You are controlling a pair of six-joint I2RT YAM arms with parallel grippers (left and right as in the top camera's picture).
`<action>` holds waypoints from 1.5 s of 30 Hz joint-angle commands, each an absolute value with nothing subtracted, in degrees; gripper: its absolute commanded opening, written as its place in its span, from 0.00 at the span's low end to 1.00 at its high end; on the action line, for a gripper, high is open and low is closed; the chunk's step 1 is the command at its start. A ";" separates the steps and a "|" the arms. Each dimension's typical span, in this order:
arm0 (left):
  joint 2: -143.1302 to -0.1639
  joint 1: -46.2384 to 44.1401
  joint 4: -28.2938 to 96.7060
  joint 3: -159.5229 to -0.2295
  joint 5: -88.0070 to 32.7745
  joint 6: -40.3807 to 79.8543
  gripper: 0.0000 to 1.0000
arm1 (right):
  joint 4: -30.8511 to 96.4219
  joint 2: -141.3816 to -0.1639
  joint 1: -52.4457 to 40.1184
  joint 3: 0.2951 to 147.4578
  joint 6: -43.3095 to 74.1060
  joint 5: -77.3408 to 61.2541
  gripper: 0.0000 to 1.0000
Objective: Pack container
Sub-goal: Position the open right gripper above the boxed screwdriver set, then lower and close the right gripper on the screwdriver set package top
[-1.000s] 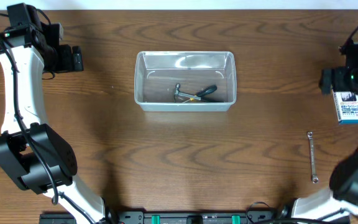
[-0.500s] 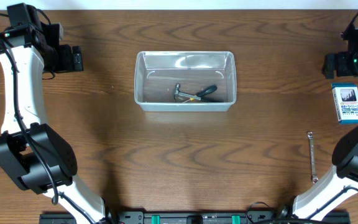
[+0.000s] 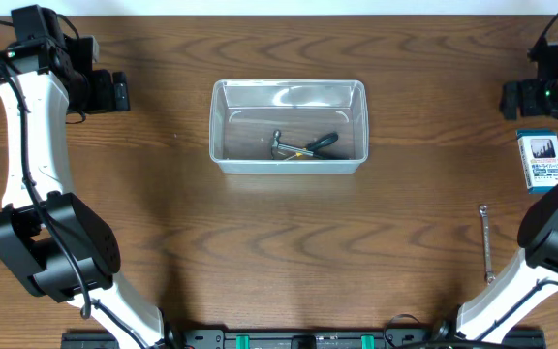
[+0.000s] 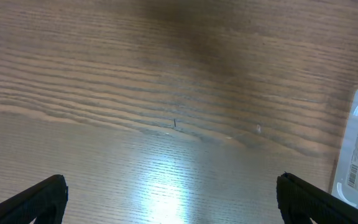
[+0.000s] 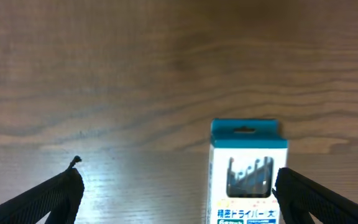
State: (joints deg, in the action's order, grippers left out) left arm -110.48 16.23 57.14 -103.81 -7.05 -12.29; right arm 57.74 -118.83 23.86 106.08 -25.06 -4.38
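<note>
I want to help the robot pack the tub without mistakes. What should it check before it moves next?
1. Right jaws open and empty: ok.
2. Left jaws open and empty: ok.
3. Blue-and-white box in the right wrist view, lying flat: ok.
4. Box centred between the right jaws: not ok, it sits off to one side.
5. Container upright, with room beside the two tools inside: ok.
6. Wrench lying free with nothing on it: ok.

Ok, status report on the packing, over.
Left gripper open, right gripper open, both empty. Container mid-table, hand tools inside. Box and wrench outside, nothing blocking.
</note>
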 commanded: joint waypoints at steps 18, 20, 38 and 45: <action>-110.89 16.36 57.32 -103.37 -6.37 -12.84 0.98 | 59.11 -120.81 24.69 107.15 -32.08 -8.60 0.99; -110.89 16.36 57.32 -103.37 -6.37 -12.84 0.98 | 59.11 -120.81 24.77 107.15 -32.49 -8.49 0.99; -110.89 16.36 57.32 -103.37 -6.37 -12.84 0.98 | 57.41 -122.93 31.83 107.15 -33.85 -7.05 0.99; -110.89 16.36 57.32 -103.37 -6.37 -12.84 0.98 | 57.67 -124.05 33.61 107.13 -32.93 -3.38 0.99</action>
State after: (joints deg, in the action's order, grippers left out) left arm -110.48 16.23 57.14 -103.81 -7.05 -12.29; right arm 57.58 -123.04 33.23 106.08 -33.65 -5.06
